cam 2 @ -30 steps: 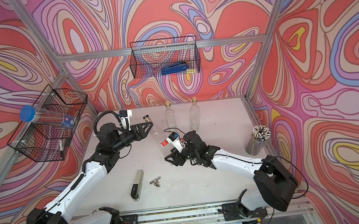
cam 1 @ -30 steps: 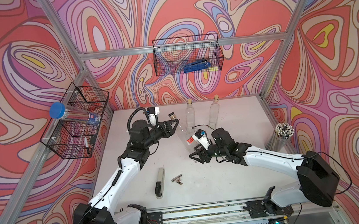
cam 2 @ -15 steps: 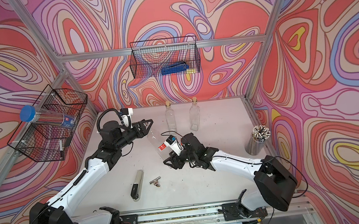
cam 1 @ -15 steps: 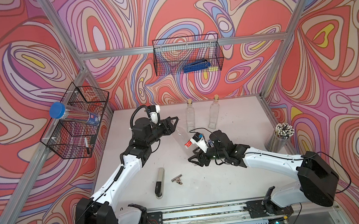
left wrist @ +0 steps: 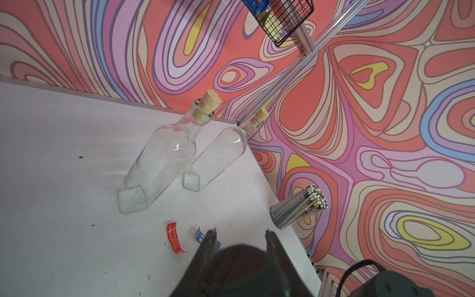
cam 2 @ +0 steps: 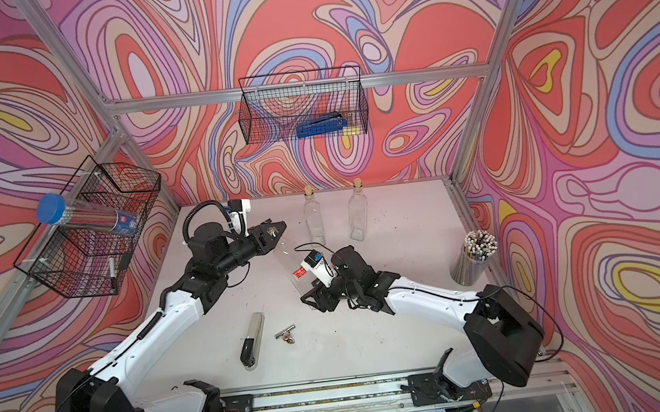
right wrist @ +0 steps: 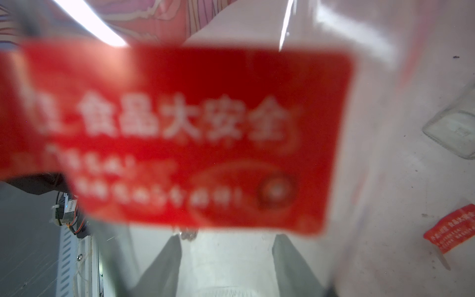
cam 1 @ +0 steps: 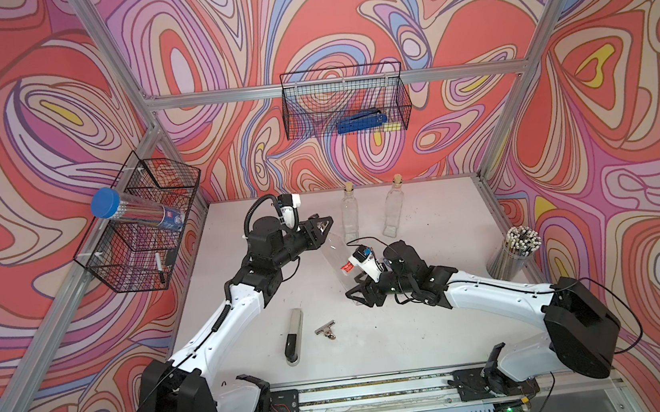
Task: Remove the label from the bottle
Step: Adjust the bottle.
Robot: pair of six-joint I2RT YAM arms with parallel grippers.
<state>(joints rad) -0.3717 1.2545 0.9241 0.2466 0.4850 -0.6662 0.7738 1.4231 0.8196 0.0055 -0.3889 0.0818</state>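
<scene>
Enclosure: walls papered in red, pink, lilac and blue swirls, with an aluminium frame and a white table as the work surface.

1. bottle: clear glass, centre of both top views. It is lifted off the table and tilted, top end toward the upper left and base toward the lower right, spanning the two claws.
2. label: red with white print, on the bottle's body just beside the right wrist camera. It fills most of the right wrist view, blurred.
3. left gripper: at the bottle's top end, fingers pressed together on it. The neck itself is hidden between them.
4. right gripper: fingers either side of the bottle's base, pinching it. They show through the glass low in the right wrist view.
5. loose label: a second red strip lying on the table, lower right of the right wrist view.
6. corked bottle and its twin: clear, upright, side by side near the table's back edge, upper centre.
7. pencil cup: full, at the right edge of the table.
8. utility knife and binder clip: lying near each other, lower centre.
9. back basket: black wire, on the rear wall, holding a blue tool.
10. side basket: black wire, on the left wall, with a blue-capped tube lying across it.
</scene>
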